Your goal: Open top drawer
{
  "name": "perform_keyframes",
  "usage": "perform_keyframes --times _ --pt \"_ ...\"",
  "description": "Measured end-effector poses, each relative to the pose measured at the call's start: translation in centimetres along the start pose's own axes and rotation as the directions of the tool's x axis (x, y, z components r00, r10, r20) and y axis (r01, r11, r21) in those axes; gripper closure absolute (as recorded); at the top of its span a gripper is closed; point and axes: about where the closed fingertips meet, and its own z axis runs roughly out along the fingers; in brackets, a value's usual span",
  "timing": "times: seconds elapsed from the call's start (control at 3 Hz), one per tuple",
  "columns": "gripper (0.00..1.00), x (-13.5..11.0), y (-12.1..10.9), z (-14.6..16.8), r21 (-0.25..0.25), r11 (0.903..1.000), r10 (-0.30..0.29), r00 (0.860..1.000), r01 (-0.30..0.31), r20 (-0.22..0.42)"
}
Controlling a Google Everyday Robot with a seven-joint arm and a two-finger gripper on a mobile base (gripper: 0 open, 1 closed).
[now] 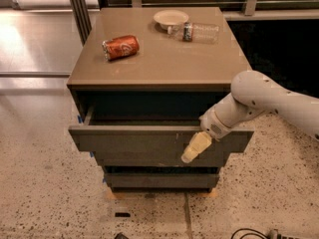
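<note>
The top drawer [134, 143] is the widest dark grey-brown front of the cabinet, and it stands pulled out a short way, with a dark gap above it. My gripper [195, 147] hangs over the drawer's top edge right of centre. One pale finger [197, 146] lies down the outside of the front. The other finger is hidden behind the front. The white arm comes in from the right.
On the cabinet top [164, 63] lie a red can [120, 47] on its side, a white bowl [171, 18] and a clear bottle [197, 32] on its side. Two narrower drawer fronts [159, 179] sit below. Speckled floor surrounds the cabinet; a rail runs behind.
</note>
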Motion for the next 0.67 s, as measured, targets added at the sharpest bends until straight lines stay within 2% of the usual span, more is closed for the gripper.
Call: perform_keyframes --times 0.33,0.67 --pt "0.0 1.53 2.6 -1.06 -0.006 0.9994 0.033 0.999 -0.033 -0.028" --pt "0.0 1.56 2.65 -1.01 -0.006 0.9994 0.033 0.999 -0.034 -0.029"
